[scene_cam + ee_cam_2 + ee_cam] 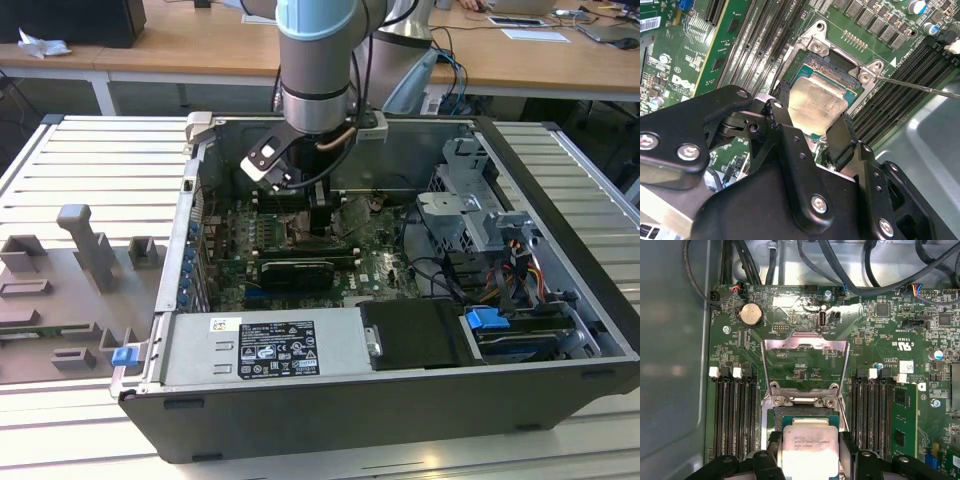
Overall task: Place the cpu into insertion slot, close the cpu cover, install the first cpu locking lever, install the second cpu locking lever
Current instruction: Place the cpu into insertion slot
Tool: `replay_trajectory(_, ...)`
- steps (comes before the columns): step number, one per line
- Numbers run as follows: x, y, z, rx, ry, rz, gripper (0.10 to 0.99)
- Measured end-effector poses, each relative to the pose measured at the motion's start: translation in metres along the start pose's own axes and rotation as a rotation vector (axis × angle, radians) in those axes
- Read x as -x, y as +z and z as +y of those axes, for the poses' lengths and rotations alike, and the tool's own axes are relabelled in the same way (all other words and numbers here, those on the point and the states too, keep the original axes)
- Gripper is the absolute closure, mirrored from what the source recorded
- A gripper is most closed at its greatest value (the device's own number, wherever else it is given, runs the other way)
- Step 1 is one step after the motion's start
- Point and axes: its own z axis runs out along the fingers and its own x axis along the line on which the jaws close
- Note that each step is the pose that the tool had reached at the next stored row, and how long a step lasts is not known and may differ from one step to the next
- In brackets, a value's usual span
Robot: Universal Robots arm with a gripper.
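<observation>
Gripper (812, 117): black metal fingers pinch the cpu (810, 450) by two opposite edges | cpu: flat square, matte pale-silver face, at the insertion slot (832, 64) (seated or hovering: cannot tell) | cpu cover (805, 343): thin silver frame, swung open.

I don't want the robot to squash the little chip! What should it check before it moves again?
1. Chip gripped: ok. The cpu sits between the fingers of the gripper.
2. Lid out of the way: ok. The cpu cover stands swung open.
3. Chip over its place: ok. It is right at the insertion slot.
4. Chip lying flat and fully in: cannot tell.
5. Chip corners matching the slot: cannot tell.
</observation>
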Motion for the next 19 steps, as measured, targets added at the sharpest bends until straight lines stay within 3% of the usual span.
replay_trajectory(8, -0.0001, 0.0031, -0.0002, 0.0, 0.0, 0.0001, 0.545)
replay_trajectory(19, -0.0061, 0.0158, -0.003, 0.0, 0.0, 0.0, 0.545)
